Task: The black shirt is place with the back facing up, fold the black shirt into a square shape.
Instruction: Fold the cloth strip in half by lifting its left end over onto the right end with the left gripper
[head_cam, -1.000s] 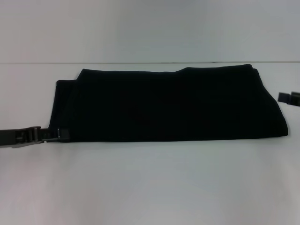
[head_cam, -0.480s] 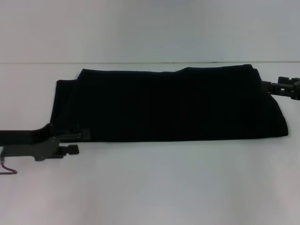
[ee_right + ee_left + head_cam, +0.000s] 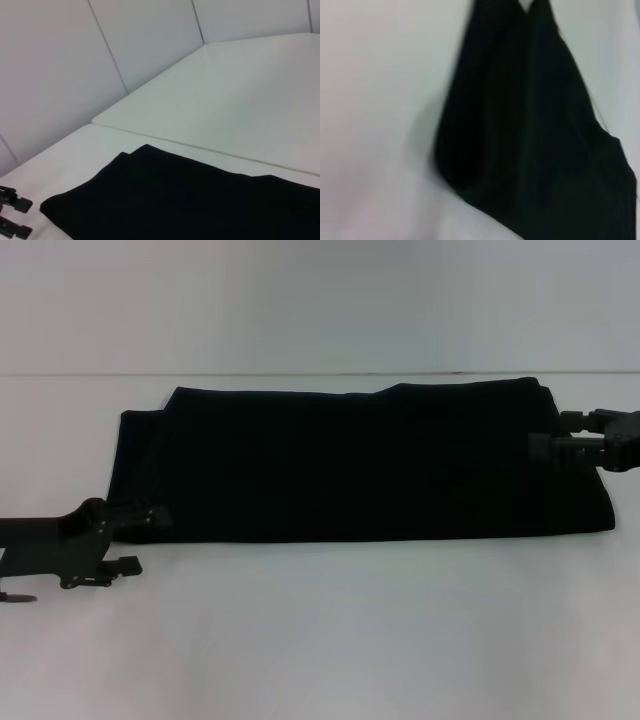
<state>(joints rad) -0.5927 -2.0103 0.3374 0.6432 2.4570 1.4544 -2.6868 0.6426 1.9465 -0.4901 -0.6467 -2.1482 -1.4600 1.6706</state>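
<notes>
The black shirt [image 3: 360, 462] lies as a long band. The left gripper [image 3: 135, 540], fingers apart, straddles its near-left corner; the right gripper [image 3: 548, 433], parted, sits at its right end, apparently for a crosswise fold.

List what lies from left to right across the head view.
left gripper → black shirt → right gripper

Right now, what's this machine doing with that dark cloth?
A two-armed robot is folding a black shirt on a white table. The shirt already lies as a long flat band. The left gripper is at its near left corner, and the right gripper reaches over its right end.
</notes>
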